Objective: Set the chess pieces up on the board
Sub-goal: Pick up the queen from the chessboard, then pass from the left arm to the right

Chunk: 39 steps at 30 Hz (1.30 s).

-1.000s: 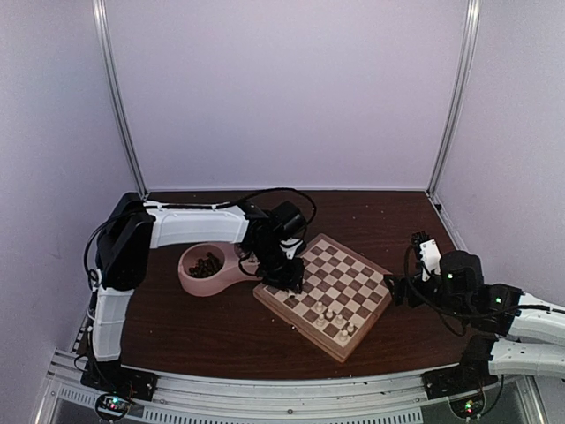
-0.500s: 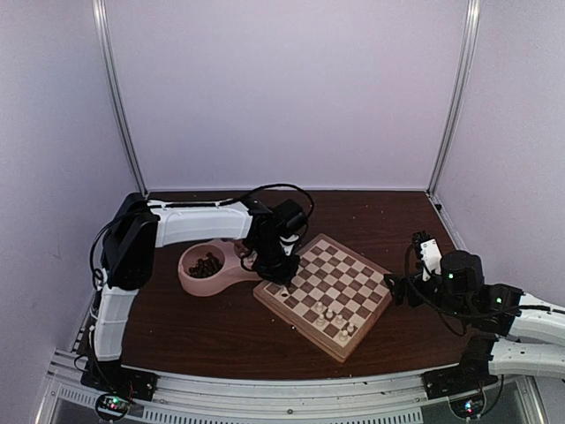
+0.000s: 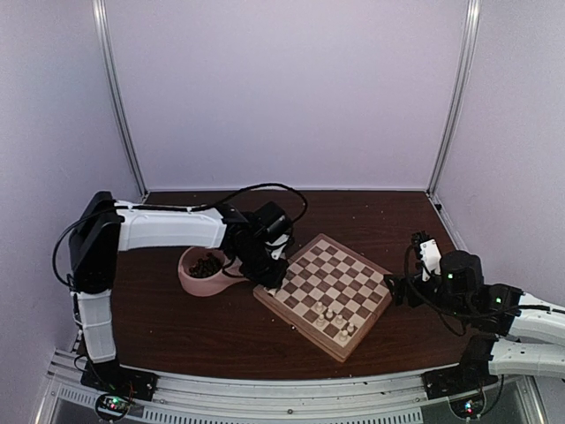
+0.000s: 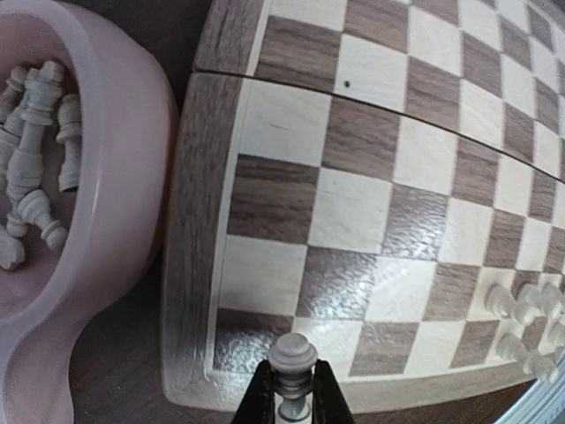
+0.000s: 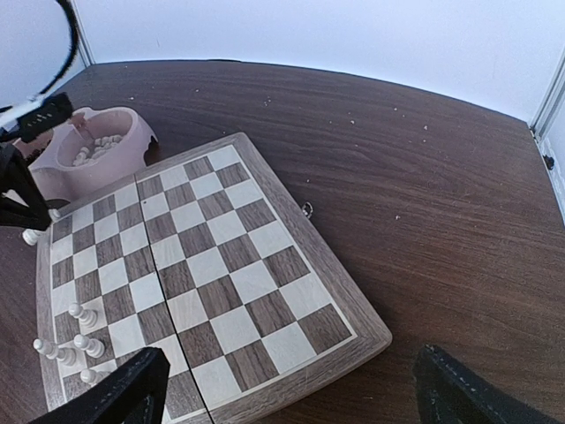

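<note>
My left gripper [image 4: 293,378] is shut on a cream-white chess piece [image 4: 293,355], gripped just under its round top. It hangs over the board [image 4: 353,212] at the near left corner square. In the top view the left gripper [image 3: 271,281] sits at the board's [image 3: 344,265] left corner. Several white chess pieces [image 3: 335,322] stand near the front corner, also visible as pieces [image 5: 71,340] in the right wrist view. My right gripper [image 5: 291,397] stands open and holds nothing, just off the board's [image 5: 229,256] right corner.
A pink double-bowl dish [image 3: 196,281] lies left of the board; one bowl holds dark pieces [image 3: 207,263], the other bowl [image 4: 132,177] holds several cream pieces [image 4: 35,132]. The dish [image 5: 132,132] sits just beside the board's left edge. Bare dark table [image 5: 424,194] lies behind and right.
The left gripper has shut on a white piece and shifted slightly left toward the board's corner, its elbow swinging left. The right arm has not moved.
</note>
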{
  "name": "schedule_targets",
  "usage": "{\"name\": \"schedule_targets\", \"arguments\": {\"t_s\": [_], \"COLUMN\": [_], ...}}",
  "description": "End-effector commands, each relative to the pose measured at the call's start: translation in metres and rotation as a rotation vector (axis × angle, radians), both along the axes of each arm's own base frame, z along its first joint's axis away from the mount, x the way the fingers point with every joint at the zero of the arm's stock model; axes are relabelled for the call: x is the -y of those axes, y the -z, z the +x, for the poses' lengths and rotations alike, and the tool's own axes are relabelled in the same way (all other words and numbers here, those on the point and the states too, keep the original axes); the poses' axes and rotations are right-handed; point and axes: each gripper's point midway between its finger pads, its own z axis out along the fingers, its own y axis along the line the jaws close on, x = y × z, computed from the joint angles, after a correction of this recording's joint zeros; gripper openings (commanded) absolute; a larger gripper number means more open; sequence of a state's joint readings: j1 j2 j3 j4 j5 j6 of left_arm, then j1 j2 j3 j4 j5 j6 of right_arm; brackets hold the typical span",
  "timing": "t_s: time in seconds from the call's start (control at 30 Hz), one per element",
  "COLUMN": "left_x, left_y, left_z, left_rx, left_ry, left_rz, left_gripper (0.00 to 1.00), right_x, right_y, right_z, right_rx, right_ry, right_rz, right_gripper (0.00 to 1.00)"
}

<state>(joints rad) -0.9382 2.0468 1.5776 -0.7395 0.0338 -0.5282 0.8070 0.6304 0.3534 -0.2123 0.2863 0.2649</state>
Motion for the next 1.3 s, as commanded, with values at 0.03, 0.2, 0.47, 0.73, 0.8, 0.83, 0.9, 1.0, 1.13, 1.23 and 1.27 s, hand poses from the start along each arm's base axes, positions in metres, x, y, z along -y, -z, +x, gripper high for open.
{"name": "schedule_targets", "arguments": {"t_s": [0.03,0.2,0.47,0.73,0.8,0.83,0.9,1.0,1.13,1.23,1.27], "left_x": [0.031,0.044,0.048,0.063,0.064,0.064,0.063,0.062,0.060,0.058,0.058], "left_y": [-0.081,-0.109,-0.157,-0.193,-0.200,-0.204,-0.210,-0.221,-0.235,-0.239,-0.239], "left_z": [0.005,-0.013,-0.038,-0.072,-0.073,-0.073,-0.071,-0.072,-0.078,-0.080,-0.080], "left_rx": [0.230,0.280,0.359,0.277,0.268,0.272,0.278,0.278,0.264,0.264,0.262], "left_ry": [0.089,0.199,0.330,0.490,0.492,0.489,0.470,0.458,0.460,0.454,0.450], "left_rz": [-0.332,-0.525,-0.748,-0.936,-0.958,-0.966,-0.973,-0.997,-1.058,-1.074,-1.075], "left_gripper": [0.05,0.06,0.05,0.04,0.04,0.04,0.04,0.04,0.04,0.04,0.04], "right_x": [-0.001,-0.002,-0.040,-0.124,-0.144,-0.153,-0.169,-0.188,-0.204,-0.213,-0.214], "right_y": [-0.005,-0.004,-0.014,-0.085,-0.093,-0.096,-0.098,-0.096,-0.102,-0.109,-0.109], "right_z": [0.002,0.002,-0.011,-0.025,-0.026,-0.027,-0.032,-0.036,-0.035,-0.036,-0.036], "right_rx": [0.009,0.008,-0.037,-0.085,-0.129,-0.147,-0.154,-0.133,-0.128,-0.116,-0.116], "right_ry": [0.002,-0.004,-0.196,-0.538,-0.597,-0.620,-0.661,-0.689,-0.718,-0.742,-0.743], "right_rz": [0.009,0.008,0.099,0.273,0.270,0.263,0.239,0.195,0.220,0.243,0.242], "right_gripper": [1.00,1.00,0.94,0.79,0.77,0.76,0.74,0.72,0.64,0.59,0.59]}}
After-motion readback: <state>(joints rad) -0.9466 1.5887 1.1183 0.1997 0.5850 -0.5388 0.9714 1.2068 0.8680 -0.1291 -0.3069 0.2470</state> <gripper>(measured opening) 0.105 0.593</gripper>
